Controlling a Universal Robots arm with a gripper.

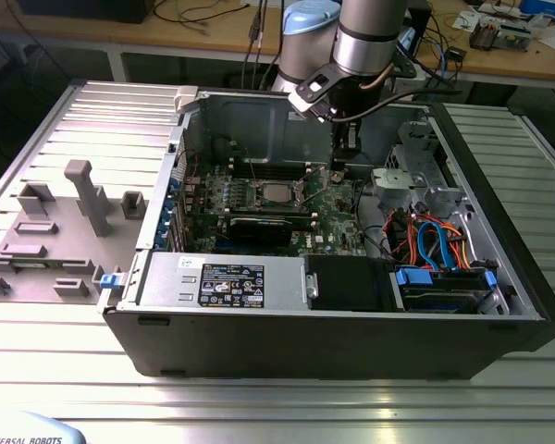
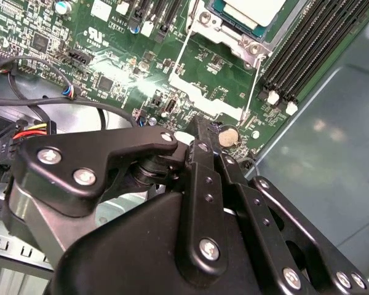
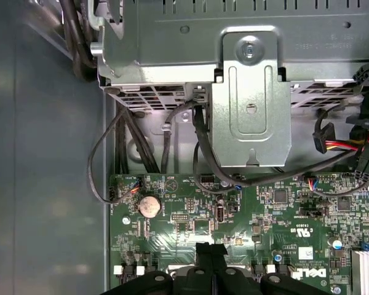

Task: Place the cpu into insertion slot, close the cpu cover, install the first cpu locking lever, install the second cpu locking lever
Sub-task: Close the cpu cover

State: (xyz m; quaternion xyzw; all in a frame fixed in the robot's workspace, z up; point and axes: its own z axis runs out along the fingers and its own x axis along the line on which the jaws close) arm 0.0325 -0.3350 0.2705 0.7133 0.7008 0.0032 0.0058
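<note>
The cpu [image 1: 277, 191] [image 2: 249, 11], a silver-topped square chip, lies in the insertion slot [image 1: 259, 197] on the green motherboard inside the open computer case. A silvery frame, the cpu cover [image 2: 230, 34], stands open beside the chip; I cannot tell how the locking levers stand. My gripper [image 1: 339, 169] [image 2: 200, 126] [image 3: 210, 247] hangs over the board to the exterior view's right of the socket, near a coin battery [image 2: 229, 136] [image 3: 149, 206]. Its black fingers are shut together with nothing between them, and it touches neither chip nor cover.
A black expansion card [image 1: 259, 227] lies in front of the socket, with memory slots [image 2: 307, 55] behind it. A metal drive bracket [image 3: 251, 123] and black cables [image 3: 203, 147] stand beside the gripper. Blue and orange cables [image 1: 435, 240] fill the case's right. Grey fixtures [image 1: 88, 194] stand outside.
</note>
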